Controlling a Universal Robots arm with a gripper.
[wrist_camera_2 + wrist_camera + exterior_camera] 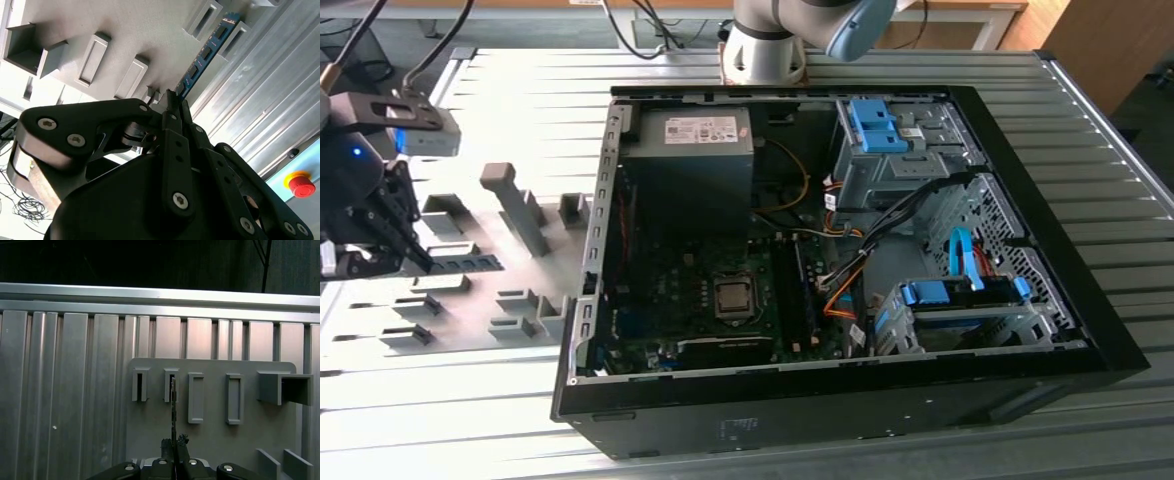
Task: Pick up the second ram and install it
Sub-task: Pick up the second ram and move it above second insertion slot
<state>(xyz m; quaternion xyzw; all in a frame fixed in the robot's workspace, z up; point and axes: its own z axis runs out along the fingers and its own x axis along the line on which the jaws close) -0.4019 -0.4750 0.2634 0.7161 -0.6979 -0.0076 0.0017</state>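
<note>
The ribbed metal tabletop (440, 410) carries an open computer case (854, 418) from centre toward 3 o'clock in the exterior view. At 9 o'clock, over the grey holder plate (460, 322), the tool (411, 258) is clamped on the near end of the second ram (173, 410), whose far end is free in the air.

Ribbed metal table (454, 430), wooden furniture (1101, 45) behind, loose floor cables (22, 207).
</note>
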